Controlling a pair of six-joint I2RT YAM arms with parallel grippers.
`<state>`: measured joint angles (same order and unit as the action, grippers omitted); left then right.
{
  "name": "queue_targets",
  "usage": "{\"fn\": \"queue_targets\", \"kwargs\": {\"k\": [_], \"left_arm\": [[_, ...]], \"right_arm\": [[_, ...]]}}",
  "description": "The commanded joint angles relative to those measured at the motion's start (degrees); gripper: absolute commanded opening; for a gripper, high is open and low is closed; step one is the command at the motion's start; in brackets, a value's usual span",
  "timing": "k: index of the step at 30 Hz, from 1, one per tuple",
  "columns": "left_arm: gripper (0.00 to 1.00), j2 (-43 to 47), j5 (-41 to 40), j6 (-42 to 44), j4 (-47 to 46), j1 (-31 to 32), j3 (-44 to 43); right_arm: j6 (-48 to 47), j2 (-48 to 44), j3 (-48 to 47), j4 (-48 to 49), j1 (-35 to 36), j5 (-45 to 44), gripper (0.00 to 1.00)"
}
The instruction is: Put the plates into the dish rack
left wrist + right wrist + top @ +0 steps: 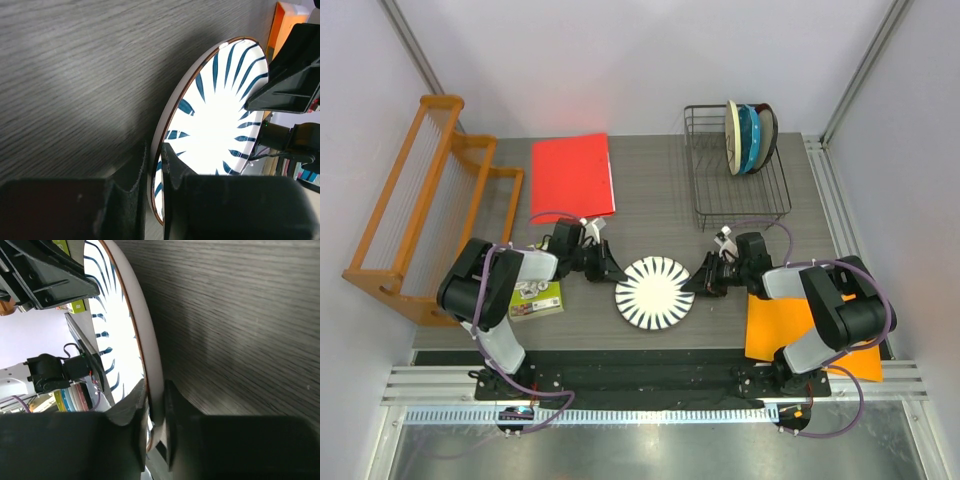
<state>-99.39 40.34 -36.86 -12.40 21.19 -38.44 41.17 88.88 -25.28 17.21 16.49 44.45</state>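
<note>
Top external view puts the dish rack (712,172) at the far right of the table (660,205). Three plates already stand on edge at its far right end: the cream plate (731,135), the blue plate (749,140) and the red-rimmed plate (767,128), packed close together. The petal plate (653,292) is the last one out, well apart from the dish rack, nearer the arms and to its left. The left gripper (611,270) meets the rim on the side away from the dish rack, and the right gripper (701,281) meets the side toward it. Both wrist views show the grip: the left gripper (154,156) has its two fingers closed down to a narrow slot with the rim of the petal plate (220,115) pinched in it. The right gripper (156,392) is likewise nearly closed, clamping the opposite rim of the petal plate (116,325). A broad shadow under the plate suggests it is tipped or just off the table, though I cannot tell how far. The step in hand looks like the two-armed pickup of the final plate. The next move probably calls for lifting it level and carrying it toward the dish rack. It would then be turned on edge for a free slot on the near side of the cream plate, without knocking the three standing plates.
</note>
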Motion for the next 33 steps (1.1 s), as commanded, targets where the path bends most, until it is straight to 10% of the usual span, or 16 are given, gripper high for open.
{"fn": "queue_targets", "kwargs": {"k": [1, 4, 16, 18, 33], "left_arm": [[0.12, -2.1, -1.0, -0.6, -1.7, 2.2, -0.9], [0.14, -2.3, -0.9, -0.3, -1.3, 2.2, -1.2], [0.71, 11.0, -8.7, 14.4, 16.9, -2.1, -8.7], [1.00, 14.6, -11.9, 17.5, 21.1, -3.1, -11.8], [0.99, 30.0, -27.2, 23.8, 29.8, -3.3, -21.8]], "right_arm": [[3.0, -0.7, -3.2, 7.0, 2.0, 3.5, 0.25], [3.2, -0.9, -3.5, 8.2, 2.1, 4.6, 0.02], [-13.7, -8.3, -21.0, -22.8, -1.3, 9.4, 0.01], [-17.1, -9.5, -26.4, -28.9, -1.5, 7.9, 0.01], [-36.6, -3.5, -65.9, -31.5, -3.6, -37.7, 0.01]]}}
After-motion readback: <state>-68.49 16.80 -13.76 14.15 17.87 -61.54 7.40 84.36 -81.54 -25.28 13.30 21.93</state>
